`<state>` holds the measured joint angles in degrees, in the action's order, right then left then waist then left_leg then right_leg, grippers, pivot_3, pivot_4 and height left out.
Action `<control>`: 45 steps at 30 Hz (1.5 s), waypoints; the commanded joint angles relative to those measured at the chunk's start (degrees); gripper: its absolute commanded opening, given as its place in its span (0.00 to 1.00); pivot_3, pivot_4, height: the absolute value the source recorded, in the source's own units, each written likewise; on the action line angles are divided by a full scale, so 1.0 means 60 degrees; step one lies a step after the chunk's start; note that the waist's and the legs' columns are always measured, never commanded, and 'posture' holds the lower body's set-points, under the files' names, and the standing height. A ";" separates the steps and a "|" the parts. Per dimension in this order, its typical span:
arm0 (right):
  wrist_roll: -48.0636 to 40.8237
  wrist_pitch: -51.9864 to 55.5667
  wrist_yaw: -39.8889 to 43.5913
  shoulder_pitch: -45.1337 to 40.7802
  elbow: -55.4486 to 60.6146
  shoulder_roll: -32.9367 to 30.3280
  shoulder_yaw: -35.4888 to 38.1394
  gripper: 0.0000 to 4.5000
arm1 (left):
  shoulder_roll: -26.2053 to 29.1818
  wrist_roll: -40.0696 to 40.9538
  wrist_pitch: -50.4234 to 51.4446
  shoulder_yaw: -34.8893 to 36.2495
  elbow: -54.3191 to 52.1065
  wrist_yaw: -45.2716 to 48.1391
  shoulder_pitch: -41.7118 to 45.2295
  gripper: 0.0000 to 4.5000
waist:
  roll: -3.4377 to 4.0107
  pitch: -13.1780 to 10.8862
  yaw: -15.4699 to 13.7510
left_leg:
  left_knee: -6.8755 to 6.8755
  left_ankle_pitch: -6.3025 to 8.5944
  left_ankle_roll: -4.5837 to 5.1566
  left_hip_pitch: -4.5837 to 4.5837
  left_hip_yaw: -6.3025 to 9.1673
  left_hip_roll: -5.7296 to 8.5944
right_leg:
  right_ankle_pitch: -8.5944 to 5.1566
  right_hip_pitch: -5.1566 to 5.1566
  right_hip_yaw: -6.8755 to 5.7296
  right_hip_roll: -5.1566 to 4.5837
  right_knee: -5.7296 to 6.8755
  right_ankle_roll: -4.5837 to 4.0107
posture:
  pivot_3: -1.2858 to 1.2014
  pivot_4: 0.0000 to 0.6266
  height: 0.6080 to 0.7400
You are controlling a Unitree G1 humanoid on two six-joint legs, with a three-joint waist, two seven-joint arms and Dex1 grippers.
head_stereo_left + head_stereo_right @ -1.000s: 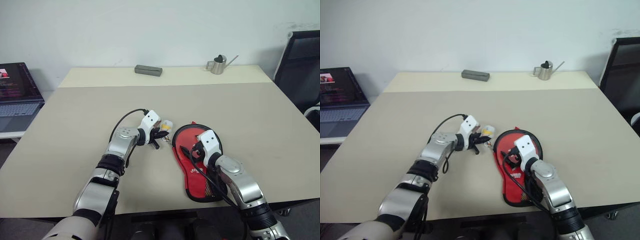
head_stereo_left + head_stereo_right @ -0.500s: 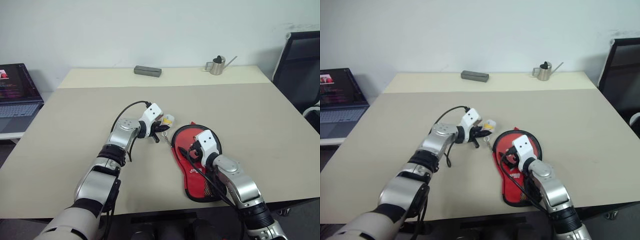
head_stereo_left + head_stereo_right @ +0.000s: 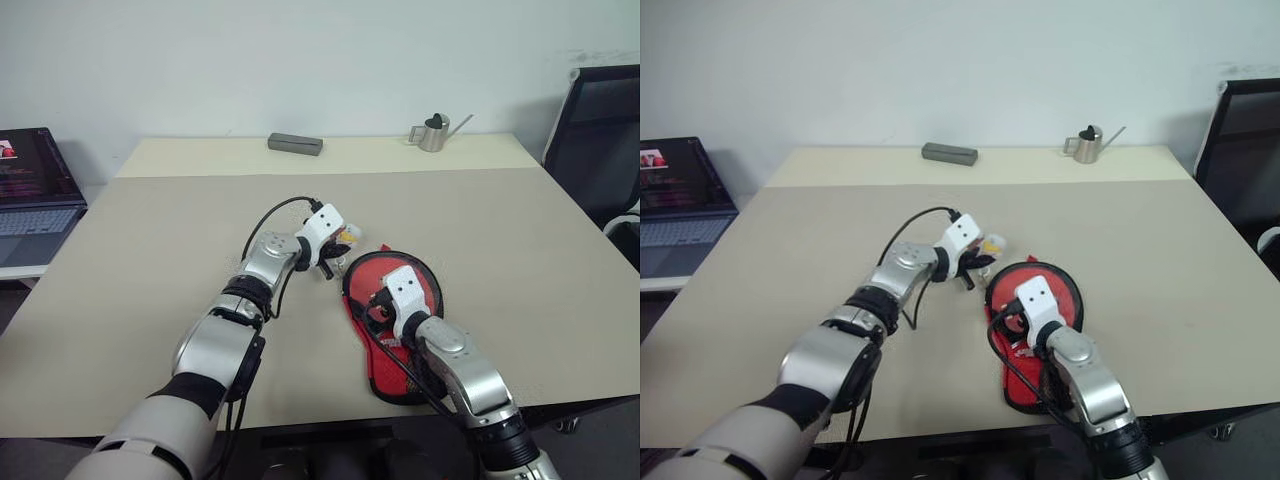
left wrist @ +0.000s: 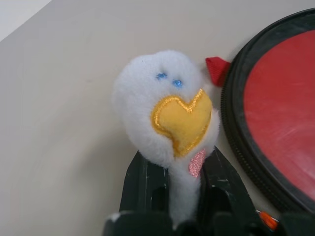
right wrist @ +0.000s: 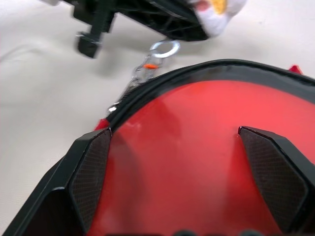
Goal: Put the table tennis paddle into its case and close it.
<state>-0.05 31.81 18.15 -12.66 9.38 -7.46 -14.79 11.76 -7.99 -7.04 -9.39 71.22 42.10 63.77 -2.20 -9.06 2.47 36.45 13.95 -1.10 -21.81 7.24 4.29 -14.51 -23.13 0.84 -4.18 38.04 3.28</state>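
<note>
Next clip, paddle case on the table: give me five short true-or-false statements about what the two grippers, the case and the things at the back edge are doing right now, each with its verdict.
1. The left gripper is shut on the white-yellow zipper charm. True.
2. The right gripper is clamped shut on the case. False: its fingers stand wide apart over the red face of the case.
3. The case lies flat on the table. True.
4. The watering can stands beside the case. False: it is at the far edge of the table.
5. The grey box lies at the far edge. True.
</note>
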 commanded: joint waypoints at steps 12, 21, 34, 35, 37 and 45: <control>0.0169 0.0878 -0.0125 0.0829 -0.0293 0.0278 -0.0565 1.00 | -0.0427 -0.0497 -0.0634 0.0113 0.0690 -0.1222 0.1162 0.06 | -0.0002 0.0001 -0.0014 | 0.0000 0.0001 0.0000 -0.0004 0.0005 0.0001 | -0.0005 0.0001 -0.0006 0.0000 -0.0004 0.0008 | 0.52 0.24 1.00; 0.0226 0.1155 -0.0374 0.1163 0.0199 0.0345 -0.0565 1.00 | -0.0935 -0.0954 -0.0520 0.0097 0.1000 -0.1930 0.1689 0.06 | -0.0002 0.0001 -0.0020 | -0.0001 0.0001 -0.0001 -0.0005 0.0004 0.0002 | -0.0023 0.0002 -0.0006 0.0000 -0.0005 0.0038 | 0.52 0.24 1.00; 0.0265 0.1662 -0.0784 0.1972 0.1186 0.0292 -0.0846 1.00 | -0.1481 -0.1550 -0.0286 0.0162 0.1227 -0.2883 0.2247 0.06 | -0.0003 0.0002 -0.0122 | -0.0003 0.0005 -0.0006 -0.0015 0.0009 0.0005 | -0.0031 0.0001 -0.0011 -0.0002 -0.0017 0.0051 | 0.52 0.24 1.00; 0.0276 0.1691 -0.0791 0.2012 0.1237 0.0285 -0.0858 1.00 | -0.1524 -0.1568 -0.0258 0.0178 0.1233 -0.2928 0.2262 0.06 | -0.0003 0.0002 -0.0128 | -0.0003 0.0005 -0.0006 -0.0017 0.0009 0.0006 | -0.0031 0.0001 -0.0012 -0.0004 -0.0018 0.0052 | 0.52 0.24 1.00; 0.0296 0.1756 -0.0805 0.2085 0.1344 0.0272 -0.0883 1.00 | -0.1621 -0.1624 -0.0213 0.0164 0.1243 -0.2988 0.2264 0.06 | -0.0005 0.0003 -0.0138 | -0.0003 0.0006 -0.0007 -0.0018 0.0012 0.0006 | -0.0033 0.0002 -0.0015 -0.0004 -0.0023 0.0054 | 0.52 0.24 1.00; 0.0304 0.1831 -0.0894 0.2129 0.1396 0.0270 -0.0893 1.00 | -0.1947 -0.1676 -0.0082 0.0240 0.1253 -0.2808 0.2165 0.06 | -0.0007 0.0004 -0.0145 | -0.0003 0.0007 -0.0009 -0.0019 0.0017 0.0009 | -0.0036 0.0008 -0.0022 -0.0008 -0.0023 0.0059 | 0.52 0.24 1.00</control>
<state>2.18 38.44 12.50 -2.77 22.25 -5.32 -19.69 0.59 -18.36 -7.55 -8.59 79.63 24.55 74.60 -2.24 -9.03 1.60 36.43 13.99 -1.15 -21.92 7.35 4.34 -14.73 -23.08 0.69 -4.23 37.91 3.64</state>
